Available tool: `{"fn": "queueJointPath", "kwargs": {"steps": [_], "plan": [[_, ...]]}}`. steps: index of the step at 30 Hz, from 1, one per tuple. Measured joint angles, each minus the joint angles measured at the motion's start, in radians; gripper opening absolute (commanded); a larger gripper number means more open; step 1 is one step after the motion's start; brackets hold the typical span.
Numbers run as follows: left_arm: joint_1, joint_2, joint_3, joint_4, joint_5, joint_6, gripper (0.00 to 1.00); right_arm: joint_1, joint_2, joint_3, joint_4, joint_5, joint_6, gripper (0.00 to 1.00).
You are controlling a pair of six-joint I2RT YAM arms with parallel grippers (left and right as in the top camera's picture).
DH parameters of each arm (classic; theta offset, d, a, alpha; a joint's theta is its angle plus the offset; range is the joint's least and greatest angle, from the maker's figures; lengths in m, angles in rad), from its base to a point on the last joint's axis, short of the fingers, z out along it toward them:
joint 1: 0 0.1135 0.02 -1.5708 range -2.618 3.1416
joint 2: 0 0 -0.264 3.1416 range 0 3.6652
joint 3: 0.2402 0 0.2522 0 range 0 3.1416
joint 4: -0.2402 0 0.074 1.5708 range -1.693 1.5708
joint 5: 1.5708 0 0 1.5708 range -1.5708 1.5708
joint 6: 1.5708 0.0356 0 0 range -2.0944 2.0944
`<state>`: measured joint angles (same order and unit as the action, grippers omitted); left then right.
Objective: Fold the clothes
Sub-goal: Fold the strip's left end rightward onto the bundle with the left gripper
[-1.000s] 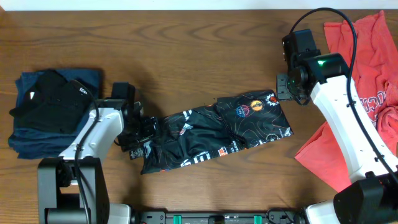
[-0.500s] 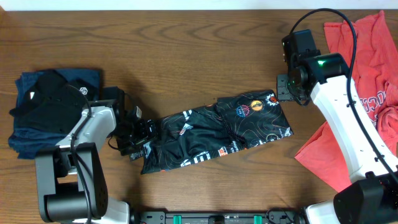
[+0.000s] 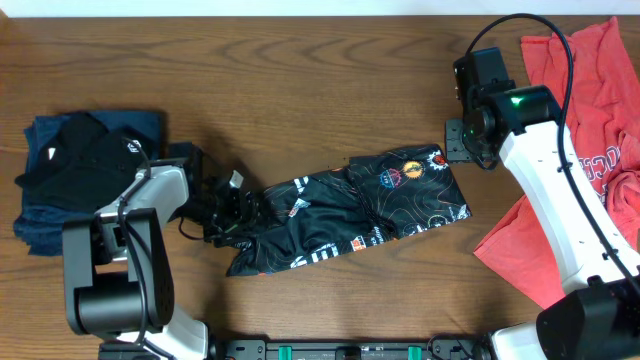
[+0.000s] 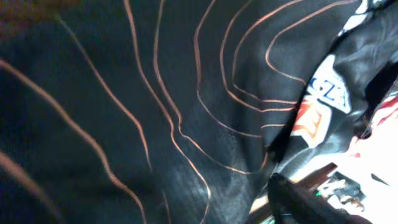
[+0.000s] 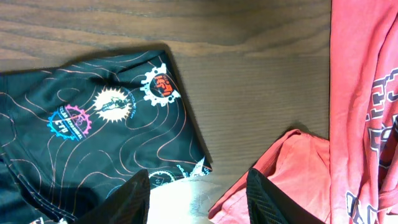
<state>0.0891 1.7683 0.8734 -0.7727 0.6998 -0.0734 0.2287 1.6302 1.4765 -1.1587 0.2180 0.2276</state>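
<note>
A black printed garment (image 3: 350,210) lies folded into a long strip across the middle of the table. My left gripper (image 3: 230,208) is at its left end and is still closing on the cloth. The left wrist view is filled with that black fabric and its orange lines (image 4: 155,106), with only one finger (image 4: 301,202) showing. My right gripper (image 3: 462,140) hovers just past the garment's upper right corner. In the right wrist view it is open and empty (image 5: 199,199), above bare table between the black garment (image 5: 93,124) and the red cloth.
A stack of folded dark clothes (image 3: 80,180) sits at the left, close to my left arm. Red shirts (image 3: 590,100) lie bunched at the right edge; they also show in the right wrist view (image 5: 367,93).
My left arm has turned its wrist and shifted a little to the right and the gripper now lies low at the garment's left end. The right arm has not moved.
</note>
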Motion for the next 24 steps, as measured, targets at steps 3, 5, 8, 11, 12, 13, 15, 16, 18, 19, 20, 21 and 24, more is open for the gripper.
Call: {"fn": "queueJointPath", "kwargs": {"steps": [3,5,8,11,12,13,15,16,18,19,20,21,24], "plan": [[-0.001,0.010,-0.007,0.008,-0.012,0.005,0.25,0.000,0.000,0.000,0.000,0.000,0.000,0.48],[-0.001,0.014,-0.010,0.004,-0.034,0.006,0.14,0.000,0.000,0.000,0.000,0.000,0.000,0.48],[-0.001,0.015,-0.008,-0.022,-0.065,0.014,0.08,0.000,0.000,0.000,0.000,0.000,0.000,0.48],[0.001,0.013,0.018,-0.064,-0.102,0.015,0.06,0.000,0.000,0.000,0.000,0.000,0.000,0.49],[0.005,0.009,0.034,-0.080,-0.115,0.011,0.06,0.000,0.000,0.000,0.001,0.000,0.000,0.49],[0.010,0.001,0.054,-0.100,-0.134,0.005,0.06,0.000,0.000,0.000,0.002,0.000,0.000,0.48],[0.028,-0.026,0.106,-0.133,-0.169,-0.009,0.06,0.000,0.000,0.000,0.002,0.000,0.000,0.48],[0.037,-0.039,0.132,-0.148,-0.185,-0.014,0.06,0.000,0.000,0.000,0.003,0.000,0.000,0.48],[0.057,-0.070,0.199,-0.181,-0.221,-0.030,0.06,0.000,0.000,0.000,0.003,0.000,0.000,0.49],[0.065,-0.084,0.239,-0.201,-0.239,-0.034,0.06,0.000,0.000,0.000,0.003,0.000,0.000,0.48],[0.070,-0.092,0.266,-0.216,-0.250,-0.037,0.06,0.000,0.000,0.000,0.003,0.000,0.000,0.49],[0.074,-0.098,0.299,-0.236,-0.265,-0.040,0.06,0.000,0.000,0.000,0.003,0.000,0.000,0.49],[0.075,-0.101,0.383,-0.285,-0.294,-0.054,0.06,0.000,0.000,0.000,0.002,0.000,0.000,0.49]]}}
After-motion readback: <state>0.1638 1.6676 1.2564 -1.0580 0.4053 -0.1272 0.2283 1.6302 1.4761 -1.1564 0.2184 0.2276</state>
